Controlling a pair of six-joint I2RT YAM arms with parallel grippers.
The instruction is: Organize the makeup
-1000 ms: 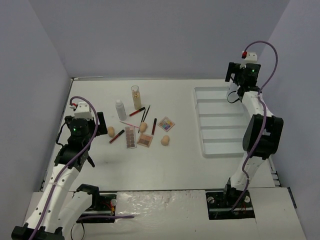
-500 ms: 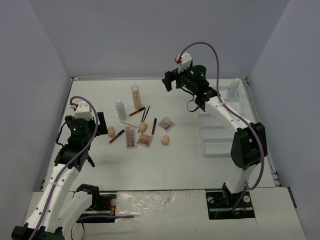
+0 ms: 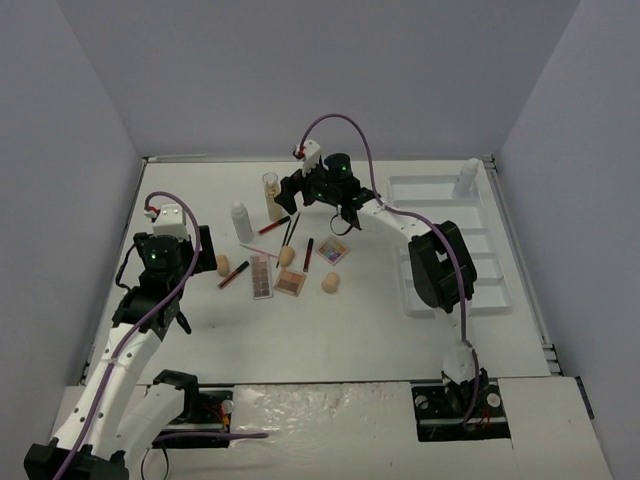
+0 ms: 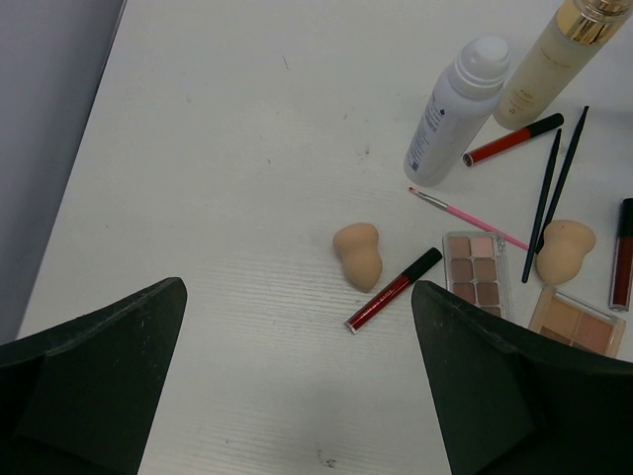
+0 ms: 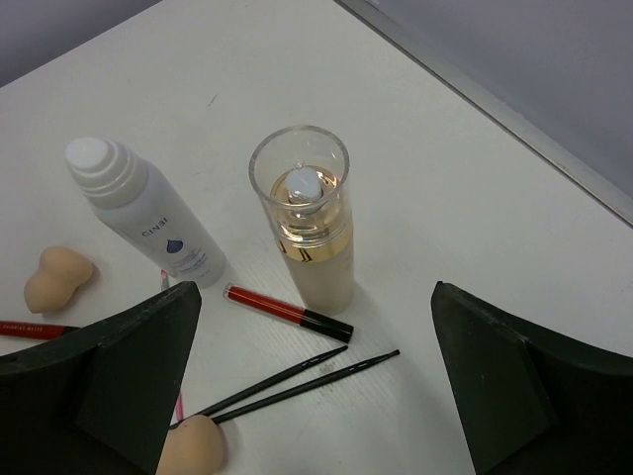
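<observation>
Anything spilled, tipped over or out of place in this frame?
Nothing stands out. The white bottle and amber bottle stand upright, no spill; the sponges, lip tubes and brushes lie loose beside them, simply not yet sorted.

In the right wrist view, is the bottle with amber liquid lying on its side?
No, the amber bottle stands upright on its base on the table.

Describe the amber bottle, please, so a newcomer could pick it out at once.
On the white table, find the makeup scattered left of the tray. Two bottles stand upright at its far edge; the amber bottle is nearer the tray. Unlike the opaque white bottle beside it, it has a clear cap and gold band.
</observation>
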